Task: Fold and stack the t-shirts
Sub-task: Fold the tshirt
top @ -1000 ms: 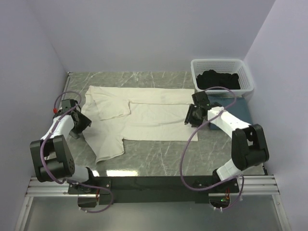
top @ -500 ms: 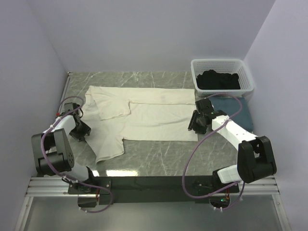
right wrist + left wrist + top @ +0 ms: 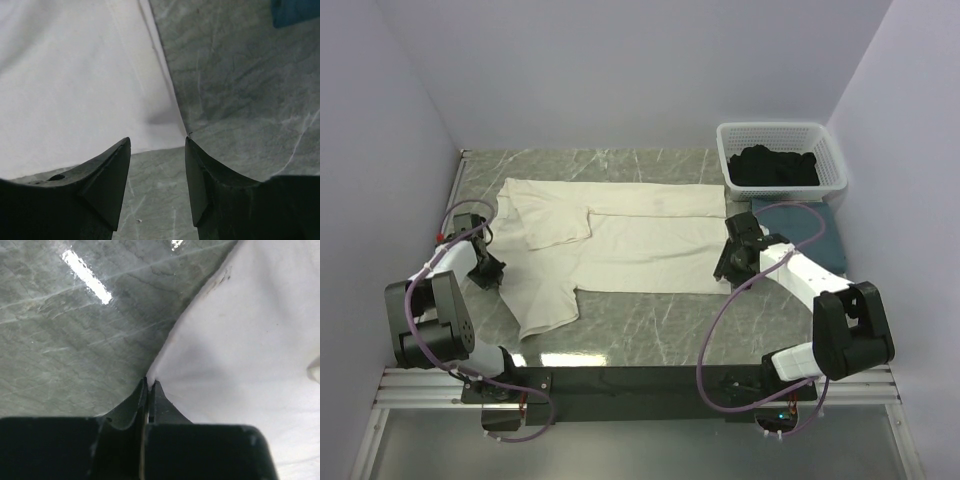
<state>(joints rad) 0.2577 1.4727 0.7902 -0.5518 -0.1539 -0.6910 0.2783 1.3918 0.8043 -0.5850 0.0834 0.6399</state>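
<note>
Top external showed me one cream shirt (image 3: 620, 240) flat on the desk (image 3: 650, 325), long axis left to right, sleeves left, hem right. One basket (image 3: 832, 160) at far right held dark clothes (image 3: 775, 167); one folded teal cloth (image 3: 815, 235) lay just beside it. My left end effector (image 3: 149, 386) was pinched on the shirt's left edge; my right end effector (image 3: 157, 150) hung spread over the hem's near corner, gripping nothing.

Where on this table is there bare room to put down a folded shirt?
The widest bare patch is the near strip of table, between the lower hem of the white shirt and the front rail. A narrow strip lies behind the shirt, at the far edge. The right side is crowded: basket, blue cloth, right hand.
</note>
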